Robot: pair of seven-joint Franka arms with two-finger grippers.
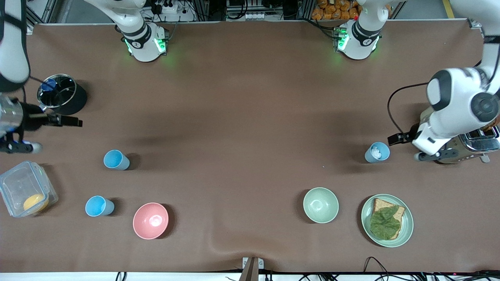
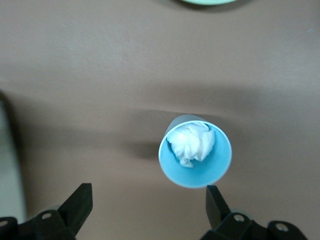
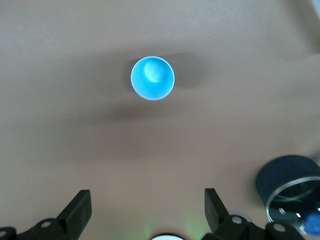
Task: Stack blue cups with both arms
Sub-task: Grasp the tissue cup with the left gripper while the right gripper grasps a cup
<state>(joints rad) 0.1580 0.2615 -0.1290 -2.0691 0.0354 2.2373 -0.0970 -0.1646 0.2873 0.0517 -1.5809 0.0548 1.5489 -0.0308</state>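
In the front view, the right hand (image 1: 58,121) hung over the desk (image 1: 242,117) at the right arm's end, just beside a black canister (image 1: 62,95); most of its arm was cut off by the frame edge. Its fingers could be made out there. The left hand (image 1: 398,137) hung at the left arm's end, close to a blue cup holding white crumpled stuff (image 1: 377,152), with a toaster (image 1: 474,144) partly hidden under the arm. Two empty blue cups stood at the right arm's end: one (image 1: 116,160) not far from the right hand, the other (image 1: 99,206) nearer the camera, beside a pink bowl (image 1: 150,220). A clear lidded box (image 1: 25,189), a pale green bowl (image 1: 320,205) and a plate with bread and a leaf (image 1: 386,220) also lay on the desk.

In the left wrist view, the left hand (image 2: 150,202) had its fingers (image 2: 77,202) spread wide apart, gripping nothing. The filled cup (image 2: 195,150) stood just ahead of the fingertips, closer to one finger than the other.

In the right wrist view, the right hand (image 3: 147,210) was likewise spread apart and held nothing. An empty blue cup (image 3: 152,78) stood well ahead of its fingertips, roughly in line with the gap. The canister (image 3: 290,187) was cut off at the frame's corner.
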